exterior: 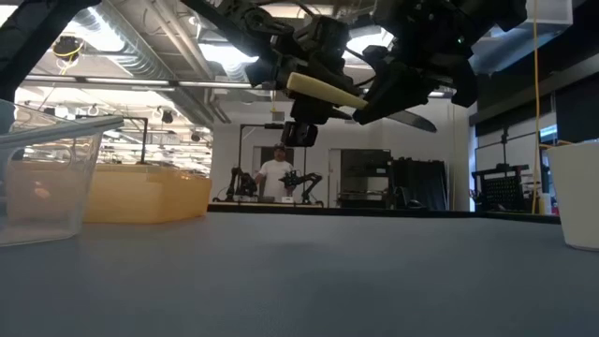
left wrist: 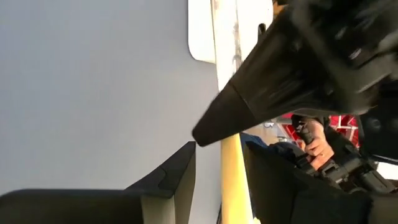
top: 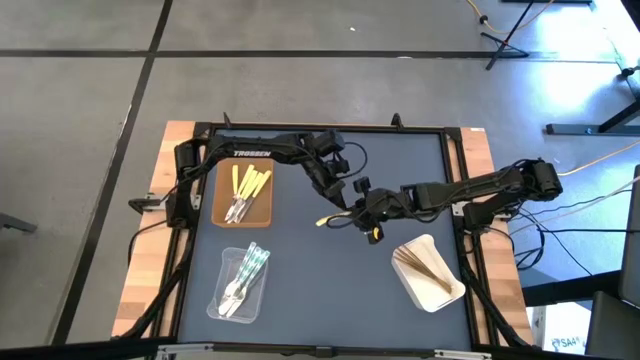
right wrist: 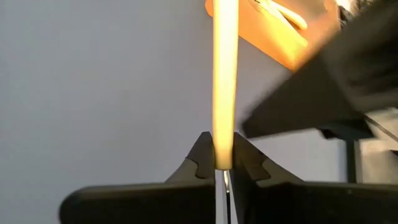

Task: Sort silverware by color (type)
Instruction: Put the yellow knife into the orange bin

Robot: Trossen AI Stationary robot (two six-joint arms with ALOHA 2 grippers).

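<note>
Yellow utensil (right wrist: 224, 81): above the table middle, clear of the mat in the low view.
Right gripper (right wrist: 224, 163): its wrist view shows fingers clamped where the utensil's handle meets the blade.
Left gripper (left wrist: 217, 177): fingers apart around the same utensil; contact cannot be told.
High view: brown tray (top: 262, 213) with yellow pieces, clear tray (top: 222, 298), white tray (top: 447, 292).

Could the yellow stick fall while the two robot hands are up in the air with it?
It might. The right gripper pinches the yellow utensil only where its handle meets the blade, high above the table, so it could tip or slip. The left gripper is open around it; bumping it could knock it loose, short of the brown tray holding the other yellow ones.
</note>
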